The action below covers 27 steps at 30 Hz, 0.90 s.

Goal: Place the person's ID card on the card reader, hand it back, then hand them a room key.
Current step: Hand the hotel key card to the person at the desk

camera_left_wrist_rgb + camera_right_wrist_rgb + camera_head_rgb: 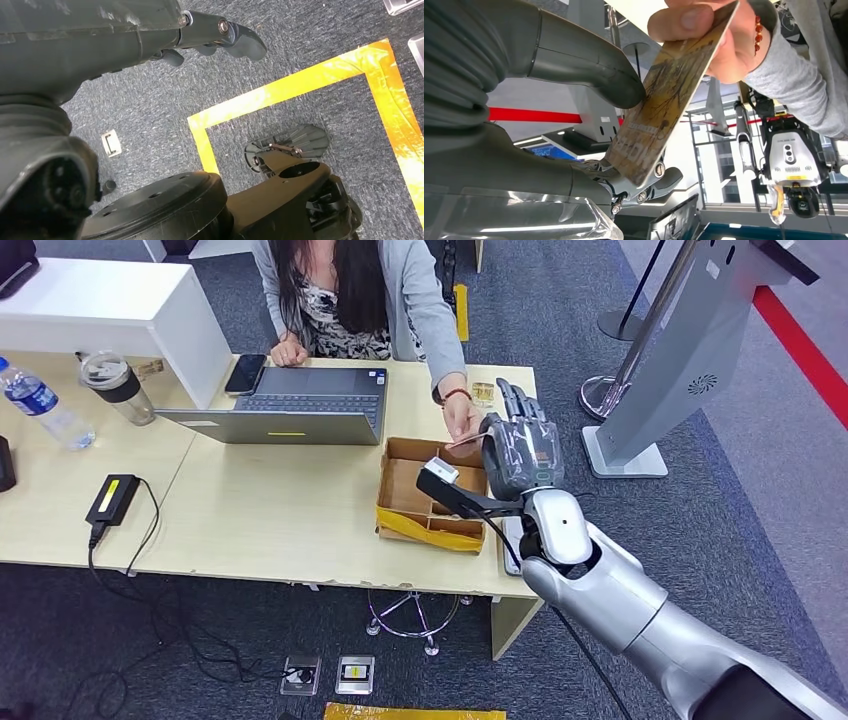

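Pale wood forms the table (300,510) in the head view, with a person seated at its far side behind a laptop (290,405). The right hand (520,448) is raised over the table's right end, just past an open cardboard box (430,495), and meets the person's hand (462,420) there. Between the two, a thin sliver of card (462,443) is barely visible; whether it is the ID card or a room key cannot be told. A small gold item (484,393) lies on the table just beyond, too small to identify. The card reader is not something I can pick out with certainty.

From the left wrist view, the left hand (215,37) hangs over grey carpet (150,115) marked with orange tape (280,95). Its fingers are spread open with nothing between them, though much of the hand is cut off.

From the right wrist view, the card (669,100) is plain: brownish-gold, printed, flat and rigid. The robot's thumb (589,62) presses one face while darker fingers (654,180) back the other, so the hand pinches it. The person's fingers (684,22) grip the opposite end, so both parties hold it at once. I judge it light, stiff and slick-faced; a pinch across the flat faces near one short end suits it, leaving the other end free for the person. The print is too blurred to read.
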Each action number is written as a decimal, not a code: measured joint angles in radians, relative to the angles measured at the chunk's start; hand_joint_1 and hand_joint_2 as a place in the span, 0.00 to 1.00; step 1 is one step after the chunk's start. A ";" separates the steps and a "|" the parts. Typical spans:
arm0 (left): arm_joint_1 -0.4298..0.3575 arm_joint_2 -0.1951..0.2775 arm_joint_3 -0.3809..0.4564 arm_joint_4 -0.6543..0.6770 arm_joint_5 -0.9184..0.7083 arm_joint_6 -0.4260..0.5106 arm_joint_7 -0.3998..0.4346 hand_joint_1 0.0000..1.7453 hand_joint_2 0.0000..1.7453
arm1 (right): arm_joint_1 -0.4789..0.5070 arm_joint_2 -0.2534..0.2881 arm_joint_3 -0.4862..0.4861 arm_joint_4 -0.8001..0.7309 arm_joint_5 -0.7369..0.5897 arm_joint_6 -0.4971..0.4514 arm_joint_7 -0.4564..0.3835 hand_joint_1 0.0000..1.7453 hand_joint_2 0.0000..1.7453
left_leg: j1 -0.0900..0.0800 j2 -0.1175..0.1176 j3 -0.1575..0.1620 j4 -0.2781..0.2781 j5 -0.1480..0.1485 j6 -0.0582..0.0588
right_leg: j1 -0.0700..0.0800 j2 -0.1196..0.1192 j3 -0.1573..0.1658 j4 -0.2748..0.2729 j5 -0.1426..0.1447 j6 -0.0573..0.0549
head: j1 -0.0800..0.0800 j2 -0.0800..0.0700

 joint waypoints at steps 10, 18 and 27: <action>0.001 0.000 0.000 0.000 -0.005 0.003 0.000 0.00 0.00 | 0.001 0.020 -0.001 0.020 0.047 0.004 -0.030 0.00 0.00 | 0.000 0.000 0.000 0.000 0.000 0.000 | 0.000 0.000 0.000 0.000 0.000 0.000 | 0.000 0.000; 0.003 0.000 0.000 0.000 -0.004 -0.001 -0.001 0.00 0.00 | 0.019 0.021 -0.005 -0.016 0.122 0.059 -0.011 0.00 0.75 | 0.000 0.000 0.000 0.000 0.000 0.000 | 0.000 0.001 0.000 0.000 0.000 0.000 | 0.000 0.000; 0.014 0.000 0.001 0.000 0.012 0.024 -0.011 0.00 0.00 | 0.087 0.001 -0.033 -0.123 0.071 0.036 0.062 0.00 1.00 | 0.000 0.001 0.001 0.000 0.000 0.000 | 0.000 0.001 -0.001 0.000 0.000 0.000 | 0.000 0.000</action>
